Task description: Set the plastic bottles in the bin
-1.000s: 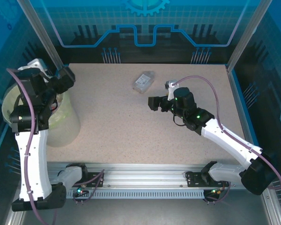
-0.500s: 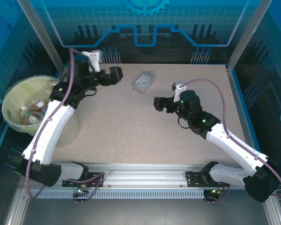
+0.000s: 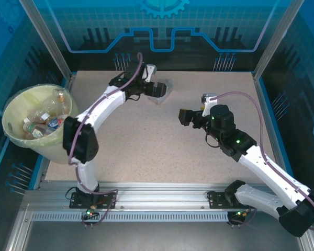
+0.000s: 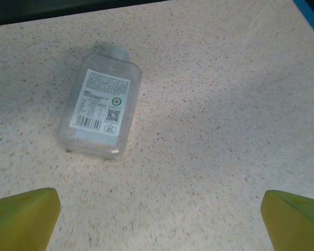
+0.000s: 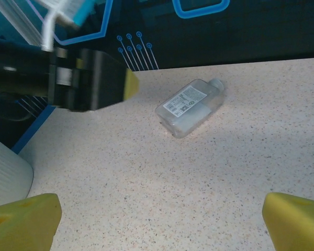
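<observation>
One clear plastic bottle (image 4: 101, 113) with a white label lies flat at the far middle of the table (image 3: 146, 141). My left gripper (image 3: 158, 90) hovers well above it and partly covers it in the top view, where only the bottle's right side (image 3: 167, 90) shows. In the left wrist view the left gripper (image 4: 159, 225) is open, with the bottle ahead and left of the gap. The right gripper (image 3: 183, 116) is open too, a short way near and right of the bottle (image 5: 191, 107). The bin (image 3: 10, 107) stands at the left edge with several bottles (image 3: 42, 123) inside.
The stretched left arm (image 3: 102, 104) spans the table's left half, from its base to the far middle. The left gripper's dark body (image 5: 89, 78) shows in the right wrist view, with the bin's pale wall (image 5: 5, 178) at lower left. Blue enclosure walls (image 3: 162, 31) close the back.
The left arm has swung from over the bin across to the far middle and now hangs over the bottle. The right gripper has drifted slightly right. The bottle has not moved.
</observation>
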Robot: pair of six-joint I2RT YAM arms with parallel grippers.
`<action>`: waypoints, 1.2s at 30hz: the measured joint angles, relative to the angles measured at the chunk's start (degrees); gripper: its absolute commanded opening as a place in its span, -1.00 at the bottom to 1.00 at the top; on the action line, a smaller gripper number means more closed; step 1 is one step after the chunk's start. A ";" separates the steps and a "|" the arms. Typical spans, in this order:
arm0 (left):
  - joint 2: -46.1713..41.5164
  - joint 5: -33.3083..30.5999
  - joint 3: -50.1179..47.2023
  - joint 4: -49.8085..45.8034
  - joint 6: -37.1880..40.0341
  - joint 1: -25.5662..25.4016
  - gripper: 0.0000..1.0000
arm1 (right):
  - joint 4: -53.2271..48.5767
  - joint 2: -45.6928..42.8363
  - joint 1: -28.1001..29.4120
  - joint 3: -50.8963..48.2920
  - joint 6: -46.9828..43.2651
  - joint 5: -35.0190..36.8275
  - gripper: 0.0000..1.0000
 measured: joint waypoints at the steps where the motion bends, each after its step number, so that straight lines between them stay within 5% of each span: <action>1: 2.45 0.02 1.95 -0.50 0.70 -0.11 0.98 | -0.13 -0.50 -0.11 -0.44 0.00 0.09 0.99; 15: 25.18 -0.26 24.59 -8.63 9.94 -0.15 0.97 | -2.62 -2.56 -0.83 -1.11 0.00 1.49 1.00; 36: 37.81 -9.90 40.41 -15.47 10.82 0.85 0.98 | -4.42 -4.17 -1.33 -1.14 0.02 2.64 1.00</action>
